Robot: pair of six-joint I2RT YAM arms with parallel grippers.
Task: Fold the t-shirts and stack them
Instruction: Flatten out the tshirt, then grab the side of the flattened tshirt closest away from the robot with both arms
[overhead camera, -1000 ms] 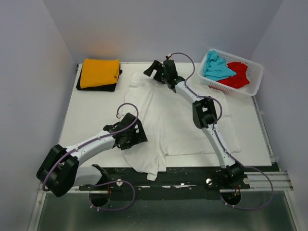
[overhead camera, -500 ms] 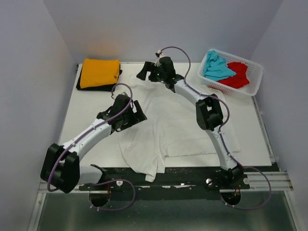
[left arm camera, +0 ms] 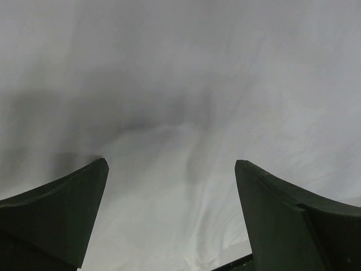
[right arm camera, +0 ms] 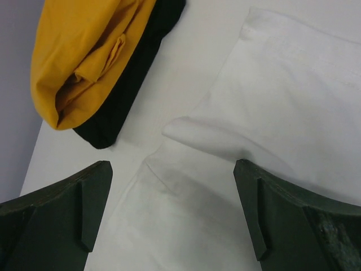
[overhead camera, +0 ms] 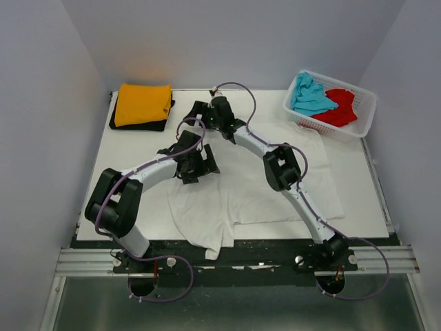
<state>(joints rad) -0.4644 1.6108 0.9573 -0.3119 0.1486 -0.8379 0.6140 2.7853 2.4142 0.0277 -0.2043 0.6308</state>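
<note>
A white t-shirt (overhead camera: 262, 179) lies spread across the middle of the table, with one part hanging over the near edge. My left gripper (overhead camera: 201, 166) is open and low over its left part; the left wrist view shows only white cloth (left arm camera: 180, 101) between the fingers (left arm camera: 172, 165). My right gripper (overhead camera: 201, 112) is open above the shirt's far left corner (right arm camera: 271, 107), with bare table and a cloth edge between its fingers (right arm camera: 172, 167). The orange-yellow shirt (overhead camera: 142, 103) lies folded on the black shirt (overhead camera: 138, 125) at the far left. They also show in the right wrist view (right arm camera: 84, 56), black beneath (right arm camera: 138, 73).
A white lattice basket (overhead camera: 365, 117) at the far right holds the crumpled turquoise shirt (overhead camera: 310, 96) and the red shirt (overhead camera: 339, 109). Grey walls close in the left, far and right sides. A metal rail (overhead camera: 234, 258) runs along the near edge.
My left gripper has moved away from the near edge and rightwards over the white shirt. My right gripper has swung left along the far edge towards the shirt's far left corner.
</note>
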